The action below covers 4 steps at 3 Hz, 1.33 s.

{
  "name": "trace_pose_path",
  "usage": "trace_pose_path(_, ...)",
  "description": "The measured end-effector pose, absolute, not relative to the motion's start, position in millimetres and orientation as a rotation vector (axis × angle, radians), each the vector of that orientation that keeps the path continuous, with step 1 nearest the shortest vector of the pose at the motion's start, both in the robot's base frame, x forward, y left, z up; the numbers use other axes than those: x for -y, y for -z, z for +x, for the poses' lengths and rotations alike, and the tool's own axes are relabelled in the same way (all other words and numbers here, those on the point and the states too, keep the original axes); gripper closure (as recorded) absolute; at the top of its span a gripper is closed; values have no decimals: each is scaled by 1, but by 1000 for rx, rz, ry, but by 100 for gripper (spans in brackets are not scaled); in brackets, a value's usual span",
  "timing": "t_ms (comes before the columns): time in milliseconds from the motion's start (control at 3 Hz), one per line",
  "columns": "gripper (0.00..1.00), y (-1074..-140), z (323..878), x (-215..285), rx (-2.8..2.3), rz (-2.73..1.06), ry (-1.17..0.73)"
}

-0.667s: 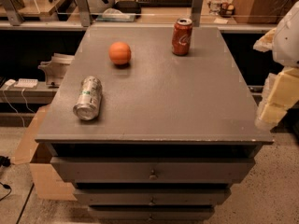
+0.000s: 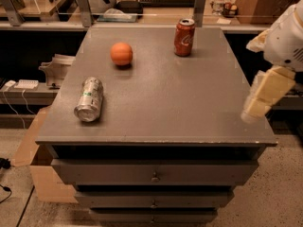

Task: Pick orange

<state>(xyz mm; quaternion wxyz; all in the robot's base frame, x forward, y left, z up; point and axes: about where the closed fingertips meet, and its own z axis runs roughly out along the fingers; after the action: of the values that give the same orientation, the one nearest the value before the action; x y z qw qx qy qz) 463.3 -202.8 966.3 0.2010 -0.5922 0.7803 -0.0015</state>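
Observation:
The orange (image 2: 121,54) is a small round fruit resting on the far left part of the grey cabinet top (image 2: 180,103). My gripper (image 2: 248,80) hangs at the right edge of the cabinet top, far to the right of the orange and nearer the front. Its two cream fingers stand apart, one upper finger (image 2: 258,40) and one lower finger (image 2: 265,94), with nothing between them. The white arm (image 2: 289,37) enters from the right edge of the view.
A red cola can (image 2: 184,37) stands upright at the far middle-right. A silver can (image 2: 89,99) lies on its side at the left front. The cabinet has drawers (image 2: 152,174) below. A shelf with clutter (image 2: 142,11) runs behind; a cardboard box (image 2: 35,164) sits at floor left.
My gripper has moved a little to the left, towards the cabinet's right edge. The orange and both cans have not moved.

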Motion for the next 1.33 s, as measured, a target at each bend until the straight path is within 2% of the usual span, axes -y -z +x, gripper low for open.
trace_pose_path(667,0,-950,573,132,-1959,-1351,-336)
trace_pose_path(1333,0,-950,581,124,-1938,-1313,-375)
